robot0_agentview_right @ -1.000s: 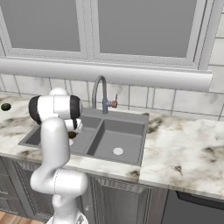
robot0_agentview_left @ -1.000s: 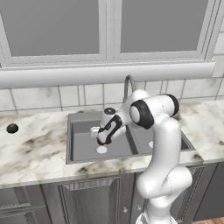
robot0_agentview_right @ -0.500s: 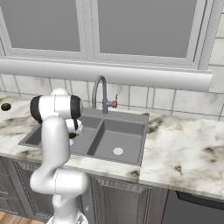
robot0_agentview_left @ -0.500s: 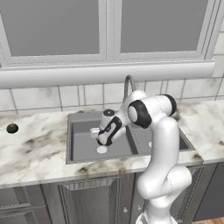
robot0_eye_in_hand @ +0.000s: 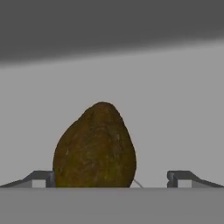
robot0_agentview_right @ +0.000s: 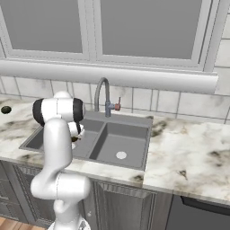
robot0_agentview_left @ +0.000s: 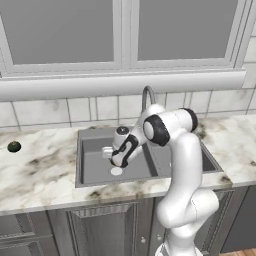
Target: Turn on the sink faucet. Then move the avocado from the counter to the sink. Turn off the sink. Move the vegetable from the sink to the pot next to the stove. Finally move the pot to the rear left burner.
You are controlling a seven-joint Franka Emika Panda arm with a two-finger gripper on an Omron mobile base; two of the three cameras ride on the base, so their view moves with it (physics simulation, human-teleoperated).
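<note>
In the hand view the brownish-olive avocado (robot0_eye_in_hand: 95, 148) rests on the grey floor of the sink, close in front of the hand. It sits between the two fingertips (robot0_eye_in_hand: 41, 177) of my gripper (robot0_eye_in_hand: 112, 177), which is open, nearer the left one. From the left base view my gripper (robot0_agentview_left: 116, 161) is down inside the left basin of the sink (robot0_agentview_left: 85, 167), just above the pale drain (robot0_agentview_left: 116, 171). The sink faucet (robot0_agentview_left: 147, 95) arches up behind the arm. On the right base view the faucet (robot0_agentview_right: 102, 90) stands at the back of the sink (robot0_agentview_right: 134, 164).
A darker green-black ball (robot0_agentview_left: 14, 146) lies on the white marble counter (robot0_agentview_left: 40, 170) far to the left of the sink. The right basin (robot0_agentview_right: 119, 143) with its drain lies beside the arm. Tiled wall and a window sill run behind the faucet.
</note>
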